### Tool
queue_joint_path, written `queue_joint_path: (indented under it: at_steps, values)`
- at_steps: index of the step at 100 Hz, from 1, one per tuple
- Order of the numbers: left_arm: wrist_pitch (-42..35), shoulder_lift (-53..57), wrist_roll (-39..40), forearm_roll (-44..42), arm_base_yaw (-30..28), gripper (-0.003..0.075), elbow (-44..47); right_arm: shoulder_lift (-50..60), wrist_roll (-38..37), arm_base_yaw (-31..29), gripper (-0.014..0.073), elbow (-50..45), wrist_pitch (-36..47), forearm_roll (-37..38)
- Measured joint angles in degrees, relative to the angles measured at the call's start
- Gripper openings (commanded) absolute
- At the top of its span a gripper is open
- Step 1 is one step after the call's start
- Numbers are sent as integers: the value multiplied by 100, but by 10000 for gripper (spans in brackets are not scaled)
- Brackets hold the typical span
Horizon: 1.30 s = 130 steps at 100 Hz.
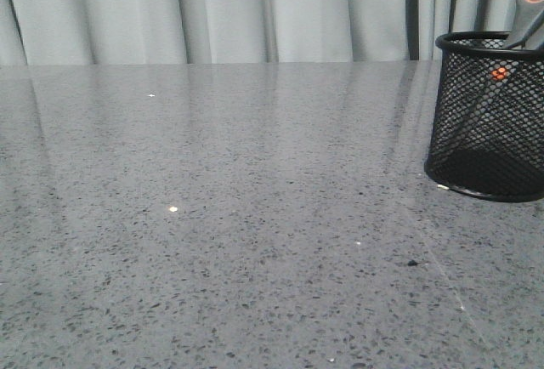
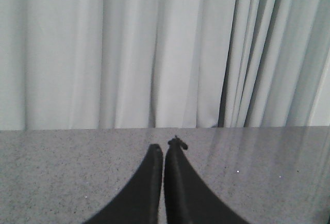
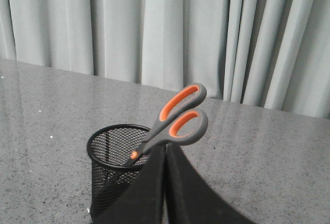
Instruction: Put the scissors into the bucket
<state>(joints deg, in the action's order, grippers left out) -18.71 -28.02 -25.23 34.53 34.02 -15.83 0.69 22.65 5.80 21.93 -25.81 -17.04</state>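
The black wire-mesh bucket (image 1: 476, 131) stands at the table's right edge in the front view. The scissors (image 1: 529, 8) stand in it blades down. Their grey and orange handles lean out over the rim and the orange pivot shows through the mesh. In the right wrist view the scissors (image 3: 178, 118) lean out of the bucket (image 3: 105, 177) just beyond my right gripper (image 3: 165, 146), which is shut and holds nothing. My left gripper (image 2: 165, 147) is shut and empty over bare table. Neither gripper shows in the front view.
The grey speckled tabletop (image 1: 238, 216) runs back to a pale curtain (image 1: 255, 12) along its far edge. A few small white specks lie on the table.
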Motion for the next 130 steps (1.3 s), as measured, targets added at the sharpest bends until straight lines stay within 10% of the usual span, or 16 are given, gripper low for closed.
queue_joint_path:
  at_steps: [54, 93, 130]
  values:
    - [1126, 2137, 1719, -2517, -2250, -20, 1583, 0, 0, 0, -46, 0, 0, 0]
    - [3579, 2811, 2005, -3284, -2363, -20, 1583, 0, 0, 0, -46, 0, 0, 0]
    - [3759, 2813, 2005, -3294, -2995, -20, 1583, 0, 0, 0, -46, 0, 0, 0]
